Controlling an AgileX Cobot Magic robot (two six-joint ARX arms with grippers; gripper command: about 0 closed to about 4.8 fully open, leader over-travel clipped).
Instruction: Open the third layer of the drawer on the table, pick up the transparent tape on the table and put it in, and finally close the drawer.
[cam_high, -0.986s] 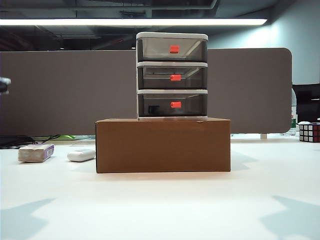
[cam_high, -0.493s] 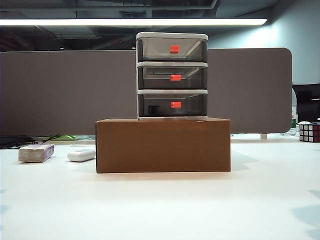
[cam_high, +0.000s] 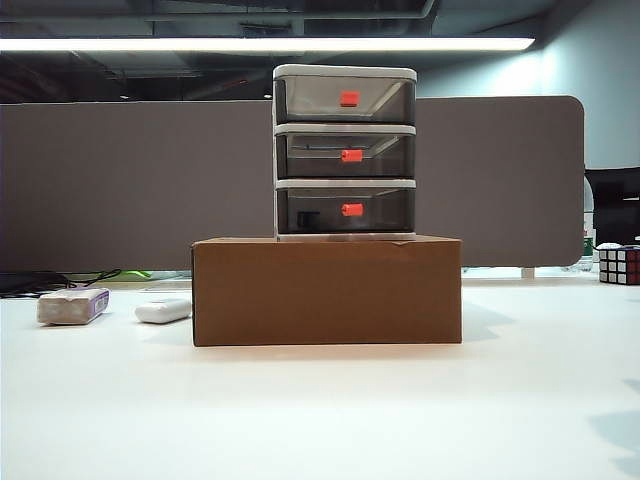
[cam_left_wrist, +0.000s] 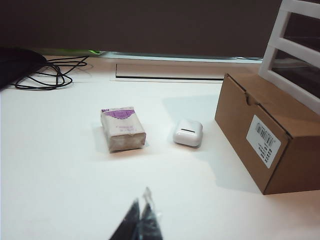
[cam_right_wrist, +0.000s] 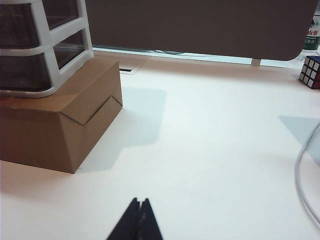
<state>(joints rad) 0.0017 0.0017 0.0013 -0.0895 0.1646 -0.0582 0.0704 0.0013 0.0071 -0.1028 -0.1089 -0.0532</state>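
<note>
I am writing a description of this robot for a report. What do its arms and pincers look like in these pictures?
Little shows. The left pincer appears in its wrist view as two slim black fingers ending in points, with a scrap of clear glossy film on the tips. The right pincer looks alike: two thin, plain black, tapered fingers, without markings. No arm is in the exterior view.

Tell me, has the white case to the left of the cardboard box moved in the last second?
No. The white case lies on the table in the same place between the purple-labelled block and the cardboard box, with the same gaps.
</note>
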